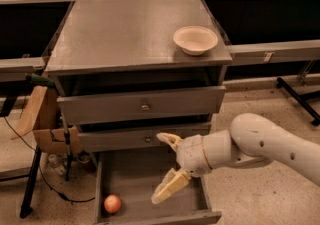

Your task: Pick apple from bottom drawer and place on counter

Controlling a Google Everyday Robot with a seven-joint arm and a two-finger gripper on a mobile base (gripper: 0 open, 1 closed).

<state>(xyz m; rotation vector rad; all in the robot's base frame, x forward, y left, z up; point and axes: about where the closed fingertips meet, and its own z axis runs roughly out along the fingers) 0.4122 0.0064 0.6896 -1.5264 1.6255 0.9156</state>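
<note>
Your gripper [168, 166] is spread wide over the open bottom drawer [131, 176], presumably to fit around the apple [112, 203] nearby.

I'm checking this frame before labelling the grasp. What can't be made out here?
Camera view:
bottom drawer: right floor hidden behind the open gripper hanging over it; front partly cut by the lower edge.
upper drawers: shut, contents hidden.
arm: base cut off by the right edge.
</note>
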